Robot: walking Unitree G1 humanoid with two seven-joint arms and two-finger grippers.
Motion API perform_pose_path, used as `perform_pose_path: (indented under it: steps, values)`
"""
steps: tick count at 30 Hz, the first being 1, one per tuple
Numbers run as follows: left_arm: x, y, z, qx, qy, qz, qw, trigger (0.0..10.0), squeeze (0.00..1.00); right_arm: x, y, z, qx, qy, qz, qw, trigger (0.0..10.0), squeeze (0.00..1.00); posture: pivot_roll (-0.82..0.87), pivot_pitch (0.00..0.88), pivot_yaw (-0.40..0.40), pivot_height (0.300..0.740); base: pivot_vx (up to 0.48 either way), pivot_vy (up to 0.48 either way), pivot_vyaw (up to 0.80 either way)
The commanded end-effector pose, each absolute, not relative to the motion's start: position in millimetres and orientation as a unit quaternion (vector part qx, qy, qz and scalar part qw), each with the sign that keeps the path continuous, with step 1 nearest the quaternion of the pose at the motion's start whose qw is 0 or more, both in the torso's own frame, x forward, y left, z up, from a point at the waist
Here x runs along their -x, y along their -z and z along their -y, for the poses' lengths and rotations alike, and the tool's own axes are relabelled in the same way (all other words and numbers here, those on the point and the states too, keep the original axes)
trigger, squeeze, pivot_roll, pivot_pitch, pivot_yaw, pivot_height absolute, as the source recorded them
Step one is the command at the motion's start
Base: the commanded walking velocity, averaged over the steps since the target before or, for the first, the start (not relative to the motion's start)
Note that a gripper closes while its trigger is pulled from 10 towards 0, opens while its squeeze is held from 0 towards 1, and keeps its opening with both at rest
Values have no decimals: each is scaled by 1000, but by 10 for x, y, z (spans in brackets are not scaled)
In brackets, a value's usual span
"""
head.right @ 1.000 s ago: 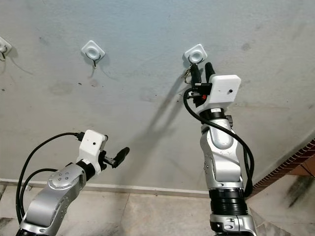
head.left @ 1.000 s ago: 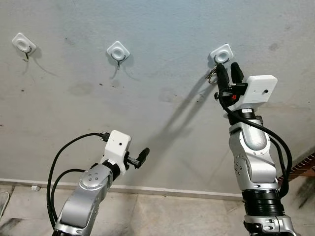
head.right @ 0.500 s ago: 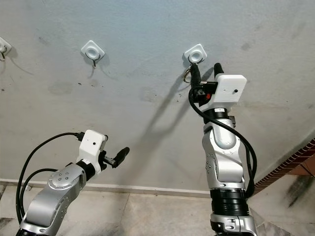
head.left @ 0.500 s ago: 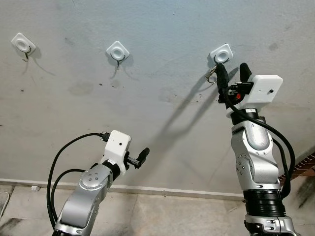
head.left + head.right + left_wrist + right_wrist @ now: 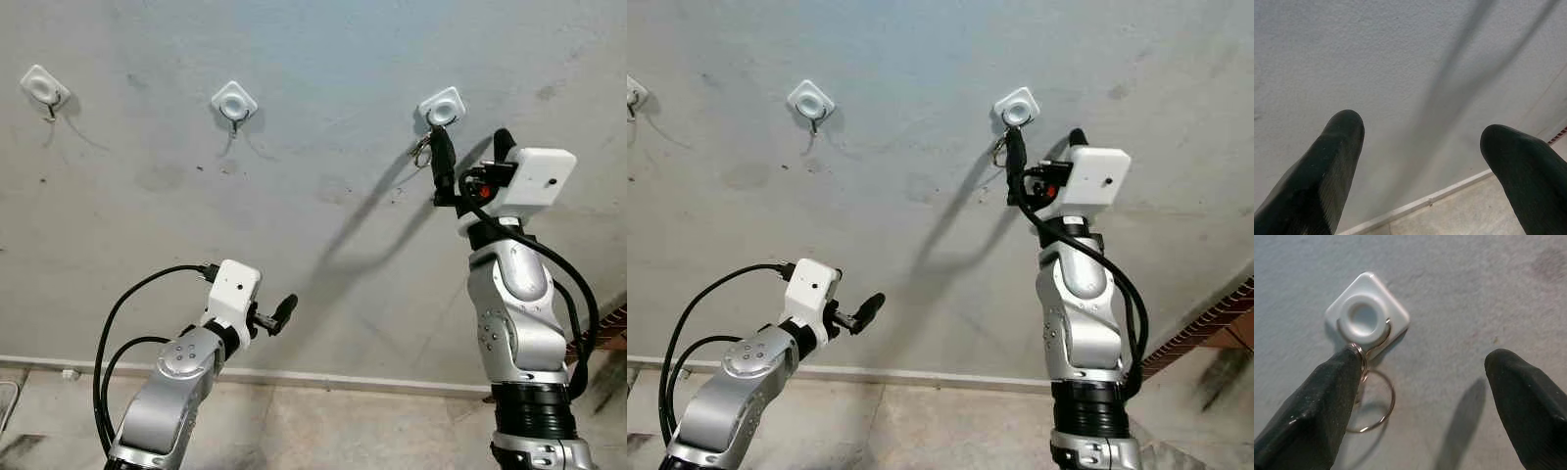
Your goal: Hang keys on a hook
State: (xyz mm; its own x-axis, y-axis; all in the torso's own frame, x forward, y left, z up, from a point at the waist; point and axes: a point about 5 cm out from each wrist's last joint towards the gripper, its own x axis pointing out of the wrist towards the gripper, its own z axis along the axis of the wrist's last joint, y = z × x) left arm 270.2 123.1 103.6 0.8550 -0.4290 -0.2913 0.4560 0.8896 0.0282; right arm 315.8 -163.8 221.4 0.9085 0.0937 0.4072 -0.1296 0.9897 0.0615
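Observation:
The key ring (image 5: 1374, 404), a thin metal loop joined to a smaller ring, hangs from the wire of the right-hand white hook (image 5: 1367, 316) on the grey wall. My right gripper (image 5: 470, 139) is raised to this hook (image 5: 442, 106) and stands open. One of its fingers (image 5: 1327, 401) lies against the small ring, and the other is well apart to the side. The ring (image 5: 422, 152) dangles just below the hook beside that finger. My left gripper (image 5: 284, 308) is held low in front of the wall, open with nothing between its fingers.
Two more white hooks are fixed to the wall, one in the middle (image 5: 235, 101) and one at the far left (image 5: 44, 86). A white baseboard (image 5: 323, 380) meets a tiled floor below. Brickwork (image 5: 1215, 323) shows at the lower right edge.
My right gripper's fingers, partly open beside the key ring a second ago, have spread wide apart. The ring stays at the hook. The left arm has not moved.

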Motion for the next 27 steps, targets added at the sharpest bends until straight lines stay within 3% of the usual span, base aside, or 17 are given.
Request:
perform_pose_path:
  steps: [1, 5, 22, 25, 26, 27]
  values:
    - [-2690, -1023, -1230, -51, 231, -144, 961, 10000, 0, -3131, -2083, 1596, -40, -83, 170, 981, 10000, 1000, 157, 93, -26, 740, 0, 0, 0]
    - [-2694, -1020, -1230, -51, 232, -144, 961, 10000, 0, -3027, -2117, 1544, -38, -134, 171, 975, 10000, 1000, 152, 92, -26, 740, 0, 0, 0]
    - [-2708, -1010, -1222, -53, 234, -143, 960, 10000, 0, -2936, -2178, 1582, -20, -137, 168, 976, 10000, 1000, 144, 74, -25, 740, 0, 0, 0]
    - [-2724, -1033, -1232, -51, 229, -134, 963, 10000, 0, -2894, -2198, 1600, -13, -138, 167, 976, 10000, 533, 137, 68, -28, 740, 0, 0, 0]
    - [-2741, -1073, -1234, -47, 226, -124, 965, 10000, 0, -2859, -2205, 1615, -8, -135, 165, 977, 10000, 102, 137, 68, -28, 740, 0, 0, 0]
    - [-2756, -1105, -1235, -44, 223, -116, 967, 10000, 0, -2832, -2199, 1623, -8, -132, 164, 978, 10000, 0, 130, 62, -30, 740, 0, 0, 0]
